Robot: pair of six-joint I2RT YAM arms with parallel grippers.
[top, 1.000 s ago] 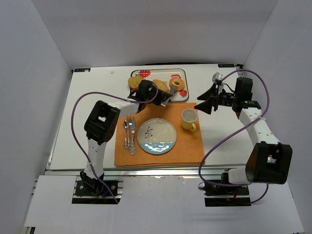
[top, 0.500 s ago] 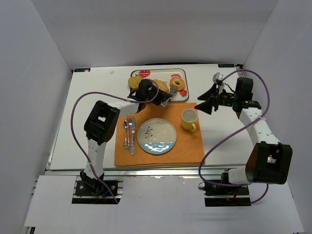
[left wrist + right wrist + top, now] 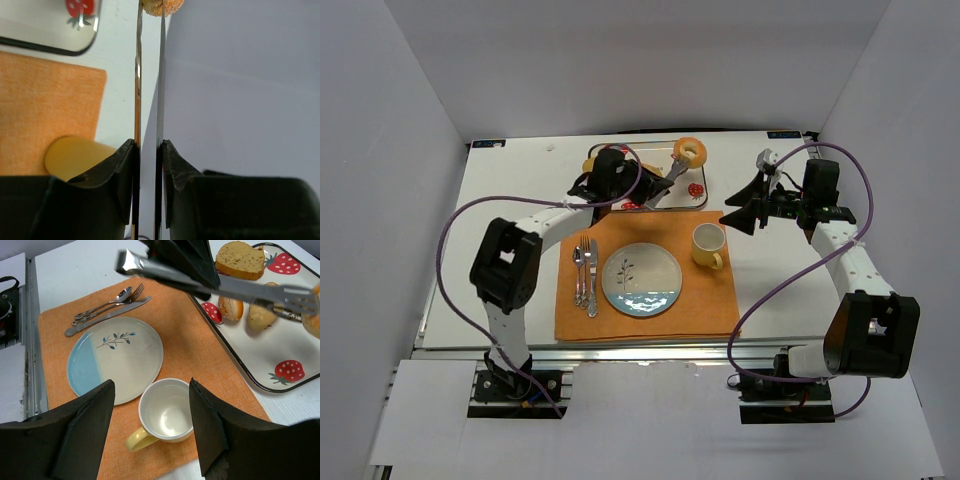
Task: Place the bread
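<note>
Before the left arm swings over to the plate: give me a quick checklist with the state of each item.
1. Bread pinched at the tips of the tongs: ok.
2. Left gripper shut on the tongs: ok.
3. Bread lifted clear of the tray: cannot tell. It sits over the tray's far right corner, height unclear.
4. Plate bare and ready to receive: ok.
5. Right gripper out of the path: ok. It is open, empty and off to the right of the cup.
6. Cup apart from the plate: ok, but it stands just to the plate's right, so watch the tongs on the way down.
</note>
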